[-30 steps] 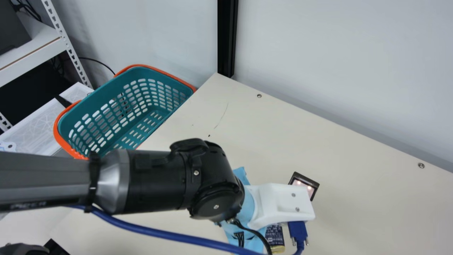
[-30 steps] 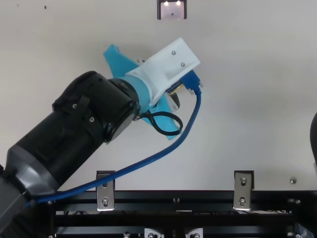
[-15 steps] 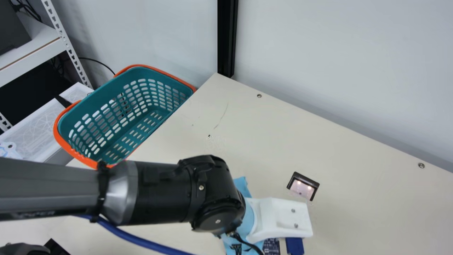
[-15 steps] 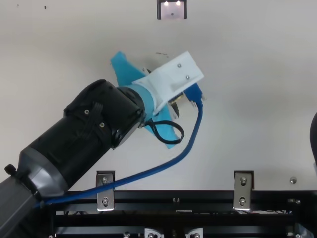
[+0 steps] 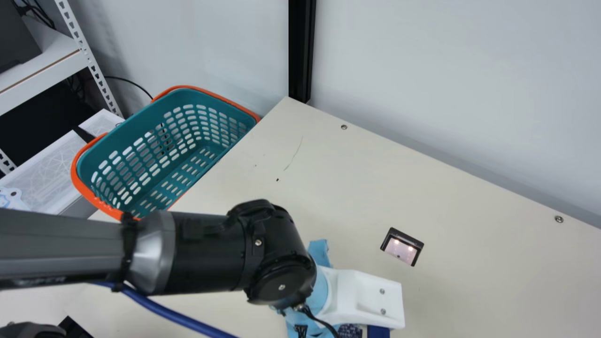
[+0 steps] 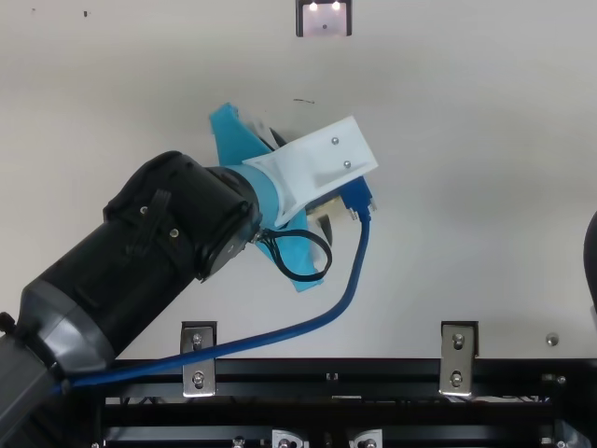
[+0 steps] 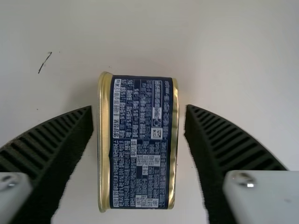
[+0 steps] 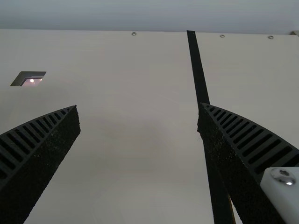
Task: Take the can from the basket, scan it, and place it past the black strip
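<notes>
- Out of the basket: the can [image 7: 140,149] is over on the worktop [image 6: 466,187], well apart from the basket [image 5: 136,122], so the first part looks done.
- In the left wrist view the can lies on its side, its printed wall facing the camera, between the jaws of the left gripper [image 7: 139,109]. They stand open a little wider than the can, with a gap at each side, so it seems not to be gripped.
- The right gripper [image 8: 138,105] has its jaws wide apart with nothing between them.
- Scanning: the scanner [image 6: 324,21] is lit, and the can is off to the robot's side of it. Whether it has been read cannot be told; I would count the scan as left to do or unconfirmed.
- Placing: left to do. The black strip [image 8: 198,70] runs across the worktop well apart from the scanner, and the can is short of it.
- Hidden: in the top view the white mount [image 6: 317,163] and the left arm [image 6: 140,243] cover most of the can.
- Cut off: the main view's bottom edge crops the can, and the arm covers a near part of the basket.
- Hard to make out: whether the can's underside bears fully on the worktop.
</notes>
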You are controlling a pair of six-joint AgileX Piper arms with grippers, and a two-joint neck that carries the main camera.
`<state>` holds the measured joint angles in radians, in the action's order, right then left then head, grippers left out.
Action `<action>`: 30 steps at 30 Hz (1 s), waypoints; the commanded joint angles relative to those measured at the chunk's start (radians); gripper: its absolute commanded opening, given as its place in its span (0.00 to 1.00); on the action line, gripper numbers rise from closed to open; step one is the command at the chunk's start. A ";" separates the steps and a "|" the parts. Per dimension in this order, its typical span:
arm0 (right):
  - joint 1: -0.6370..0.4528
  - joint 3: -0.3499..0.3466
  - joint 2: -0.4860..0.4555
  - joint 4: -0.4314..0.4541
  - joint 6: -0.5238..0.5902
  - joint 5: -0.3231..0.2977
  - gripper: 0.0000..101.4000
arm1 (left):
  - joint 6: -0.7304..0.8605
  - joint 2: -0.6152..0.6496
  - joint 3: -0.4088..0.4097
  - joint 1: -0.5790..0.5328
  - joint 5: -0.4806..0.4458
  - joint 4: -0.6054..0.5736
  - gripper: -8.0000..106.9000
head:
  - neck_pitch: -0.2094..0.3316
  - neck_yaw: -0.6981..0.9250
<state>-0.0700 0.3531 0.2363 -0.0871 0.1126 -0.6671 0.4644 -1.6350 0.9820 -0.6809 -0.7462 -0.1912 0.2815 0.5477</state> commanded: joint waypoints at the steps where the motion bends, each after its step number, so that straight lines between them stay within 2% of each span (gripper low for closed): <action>1: 0.000 0.000 0.000 0.000 0.000 0.000 1.00 | -0.005 0.003 -0.003 0.005 0.004 -0.004 0.85 | 0.028 0.014; 6: 0.000 0.000 0.000 0.000 0.000 0.000 1.00 | -0.026 0.025 0.002 0.025 0.006 -0.030 0.85 | 0.028 0.014; 11: 0.001 0.000 0.000 0.002 -0.002 -0.001 1.00 | -0.052 0.086 0.036 0.071 -0.058 -0.127 0.85 | 0.028 0.014; 16: 0.022 0.017 0.052 -0.005 0.004 0.034 1.00 | -0.068 0.155 0.070 0.145 -0.143 -0.268 0.85 | 0.028 0.014; 19: 0.052 0.039 0.105 -0.005 0.008 0.065 1.00 | -0.086 0.195 0.081 0.198 -0.159 -0.344 0.85 | 0.028 0.014; 23: 0.105 0.086 0.197 -0.006 0.025 0.110 1.00 | -0.115 0.243 0.074 0.268 -0.101 -0.413 0.85 | 0.028 0.014; 30: 0.206 0.193 0.371 -0.026 0.092 0.160 1.00 | -0.150 0.316 0.013 0.355 0.125 -0.462 0.85 | 0.028 0.014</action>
<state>0.1146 0.5225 0.5529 -0.1078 0.1897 -0.5106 0.3214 -1.3306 1.0075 -0.3378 -0.7158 -0.6499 0.2815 0.5477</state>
